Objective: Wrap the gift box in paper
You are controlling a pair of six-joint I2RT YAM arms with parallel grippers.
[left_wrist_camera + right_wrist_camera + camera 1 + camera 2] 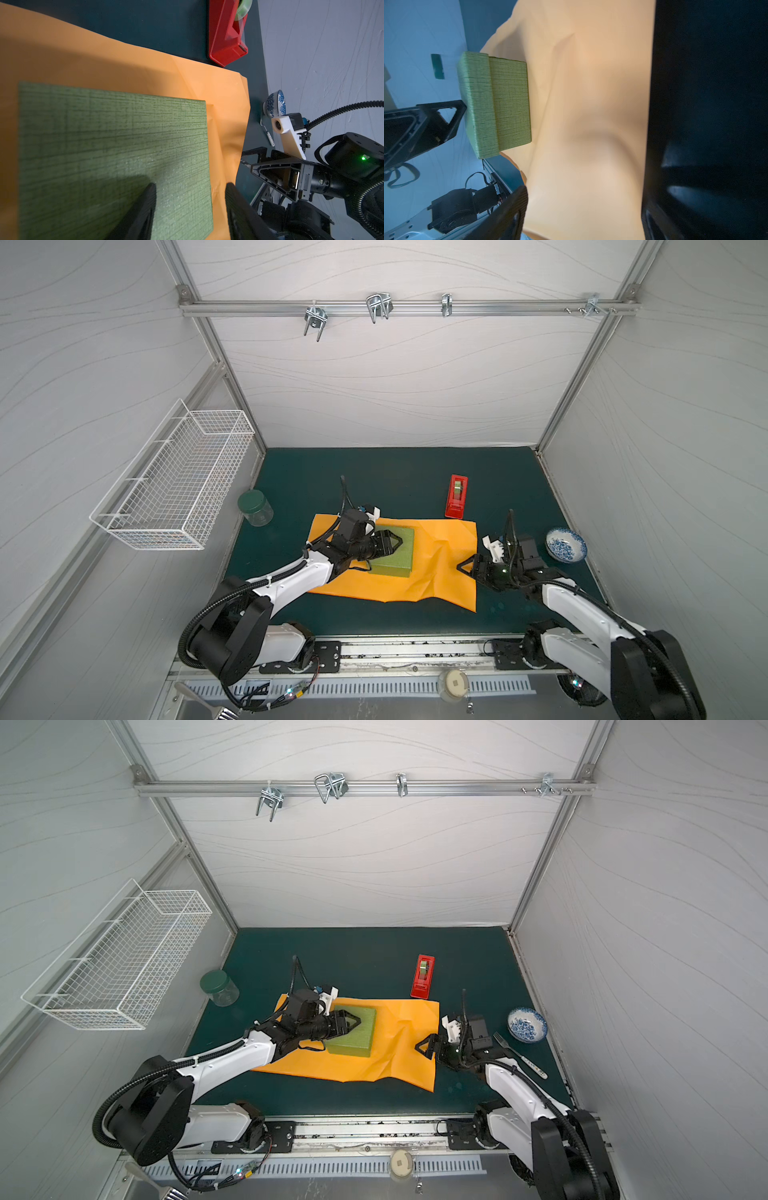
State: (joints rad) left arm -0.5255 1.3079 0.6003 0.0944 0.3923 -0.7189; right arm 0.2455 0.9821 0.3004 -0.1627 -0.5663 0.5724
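Observation:
The olive-green gift box lies on the middle of the orange paper, which is spread flat with creases on the dark mat. My left gripper hovers half open over the box's top. In the left wrist view one finger is over the box and its partner is past the box's edge, over the paper. My right gripper is open at the paper's right edge, with the paper showing between its jaws.
A red tape dispenser stands just behind the paper. A blue-and-white bowl and a fork lie right of the right arm. A green-lidded jar sits at the mat's left edge, below a wire basket on the wall.

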